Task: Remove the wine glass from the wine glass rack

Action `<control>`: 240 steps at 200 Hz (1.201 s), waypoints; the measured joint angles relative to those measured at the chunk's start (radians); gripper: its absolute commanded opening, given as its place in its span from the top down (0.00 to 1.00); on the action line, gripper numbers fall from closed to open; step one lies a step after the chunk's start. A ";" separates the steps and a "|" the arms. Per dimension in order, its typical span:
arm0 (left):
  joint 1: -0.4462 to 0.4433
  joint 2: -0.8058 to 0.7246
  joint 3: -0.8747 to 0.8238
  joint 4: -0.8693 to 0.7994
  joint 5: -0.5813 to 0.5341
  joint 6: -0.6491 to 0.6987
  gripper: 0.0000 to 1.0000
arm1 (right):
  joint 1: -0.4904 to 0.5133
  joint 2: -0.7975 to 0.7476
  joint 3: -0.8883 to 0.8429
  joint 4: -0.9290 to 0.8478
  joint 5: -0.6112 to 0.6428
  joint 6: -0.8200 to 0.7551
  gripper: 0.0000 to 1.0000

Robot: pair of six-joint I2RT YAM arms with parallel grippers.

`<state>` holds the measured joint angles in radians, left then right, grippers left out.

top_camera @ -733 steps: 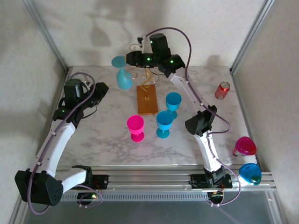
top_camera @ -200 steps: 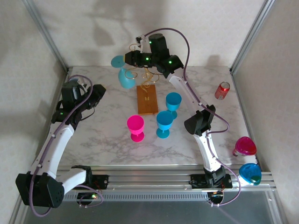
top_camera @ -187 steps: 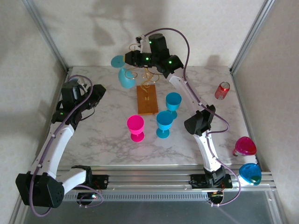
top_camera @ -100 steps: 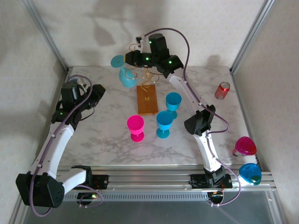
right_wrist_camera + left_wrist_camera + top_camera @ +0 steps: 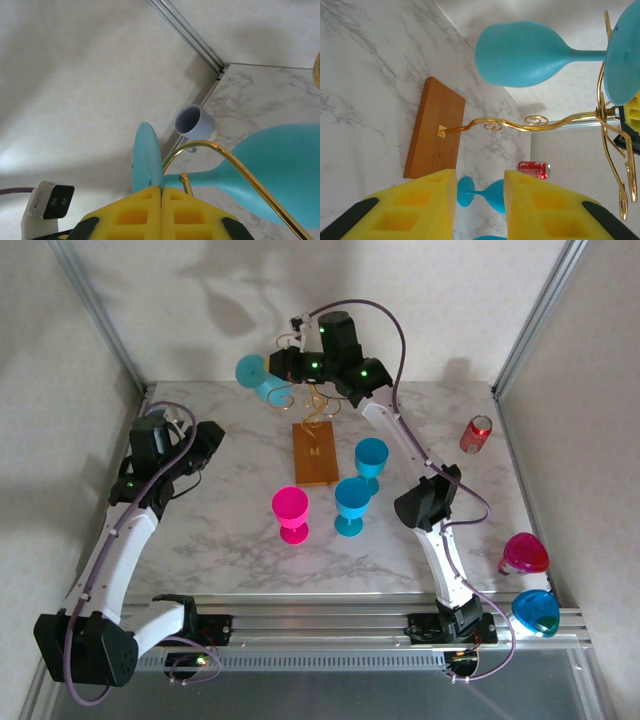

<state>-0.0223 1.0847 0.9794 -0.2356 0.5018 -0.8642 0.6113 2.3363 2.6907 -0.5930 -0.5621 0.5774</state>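
The teal wine glass has swung up since the earlier frame. Its bowl hung low beside the rack's stem and now tilts toward the right, and the right arm's jaws have closed. The left arm has barely shifted.

At the left of the overhead view, the left gripper hovers over the marble table, well apart from the rack. In the left wrist view the left gripper has its yellow jaws spread, with nothing between them. To its right, at lower centre, a pink glass stands upright on the table.

At upper centre the wine glass is still on the wine glass rack, held clear of the table by a gold scroll arm. The rack's wooden base lies flat at the centre of the table. In the left wrist view the wine glass lies sideways across the top of the frame, above the rack's base.

The right gripper sits at the glass's foot. In the right wrist view the right gripper has its jaws pressed together on the thin edge of that foot. The bowl is at lower right, and a gold wire curves across the stem. A grey mug sits near the table's corner.

Right of the base, two blue glasses stand upright. Further right are a red soda can and a magenta cup.
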 measured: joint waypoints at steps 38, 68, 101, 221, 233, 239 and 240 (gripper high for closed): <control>0.001 -0.005 0.000 0.000 0.000 0.000 0.70 | 0.000 0.000 -0.003 0.013 -0.004 0.016 1.00; 0.001 -0.010 -0.001 0.000 0.000 -0.003 0.70 | -0.002 0.000 -0.014 0.035 -0.012 0.033 1.00; 0.002 -0.023 -0.002 0.000 0.000 -0.003 0.70 | -0.005 0.000 -0.018 0.052 -0.016 0.048 1.00; 0.006 -0.026 -0.002 0.000 0.002 -0.019 0.70 | -0.017 -0.010 -0.060 0.148 -0.015 0.109 1.00; 0.006 -0.026 -0.002 0.000 0.003 -0.019 0.70 | -0.018 -0.010 -0.061 0.155 -0.016 0.116 1.00; 0.006 -0.026 -0.002 0.000 0.002 -0.019 0.70 | -0.018 -0.010 -0.062 0.159 -0.016 0.119 1.00; 0.006 -0.026 -0.002 0.000 0.002 -0.019 0.70 | -0.018 -0.010 -0.062 0.159 -0.016 0.119 1.00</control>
<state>-0.0158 1.0588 0.9771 -0.2356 0.5041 -0.8837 0.5930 2.3260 2.6289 -0.4339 -0.5777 0.6968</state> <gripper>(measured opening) 0.302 0.039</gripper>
